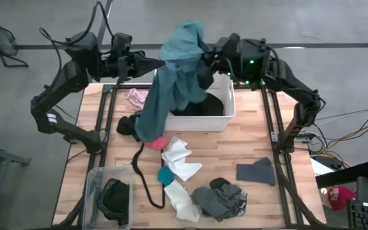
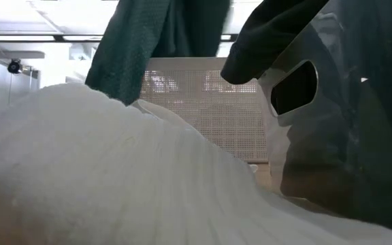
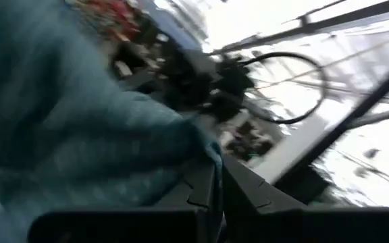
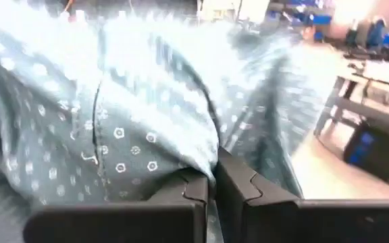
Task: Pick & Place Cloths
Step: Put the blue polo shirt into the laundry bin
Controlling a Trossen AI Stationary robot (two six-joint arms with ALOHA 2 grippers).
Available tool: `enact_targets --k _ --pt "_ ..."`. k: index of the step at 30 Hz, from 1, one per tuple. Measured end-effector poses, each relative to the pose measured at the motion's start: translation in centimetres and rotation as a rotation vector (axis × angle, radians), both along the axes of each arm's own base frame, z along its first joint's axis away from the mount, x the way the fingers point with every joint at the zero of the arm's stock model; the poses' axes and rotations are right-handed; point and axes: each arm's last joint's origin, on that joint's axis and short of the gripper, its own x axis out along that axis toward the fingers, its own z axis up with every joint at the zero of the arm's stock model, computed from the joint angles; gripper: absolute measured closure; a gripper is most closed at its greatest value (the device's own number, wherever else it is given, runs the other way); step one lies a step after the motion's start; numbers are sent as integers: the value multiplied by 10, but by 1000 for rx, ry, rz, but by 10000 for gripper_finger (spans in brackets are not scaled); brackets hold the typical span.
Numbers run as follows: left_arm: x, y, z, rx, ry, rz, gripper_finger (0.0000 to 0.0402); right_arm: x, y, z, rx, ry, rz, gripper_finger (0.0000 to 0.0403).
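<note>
Fabric of the large teal garment (image 1: 171, 83) is clamped between both grippers, left gripper (image 1: 161, 63) and right gripper (image 1: 204, 59), held high over the white basket (image 1: 225, 115) at the table's far edge, its hem draping past the basket's left rim, socks (image 1: 179, 160) lying nearer.

A grey concrete floor (image 1: 30, 191) surrounds the wooden table (image 1: 260, 137) — dark seams cross it. Ceiling light panels (image 2: 39, 17) glow bright. Beyond the fingertips of the right wrist view stand a desk (image 4: 373, 71) and blue chairs (image 4: 367, 30) — blurred.
</note>
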Motion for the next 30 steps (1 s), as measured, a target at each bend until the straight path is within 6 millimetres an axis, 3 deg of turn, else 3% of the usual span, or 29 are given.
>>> enact_targets --k 9,18,23,30 --pt "22 18 -19 46 133 217 378 -5 -8 -14 93 98 -46 394" --pt "60 52 -46 6 244 356 378 -2 -16 -39 145 251 -206 389" --pt "78 65 -64 -89 305 315 378 -3 -12 -42 153 285 -202 355" --pt "88 79 -88 -130 454 307 371 -21 -4 -36 233 279 -139 274"
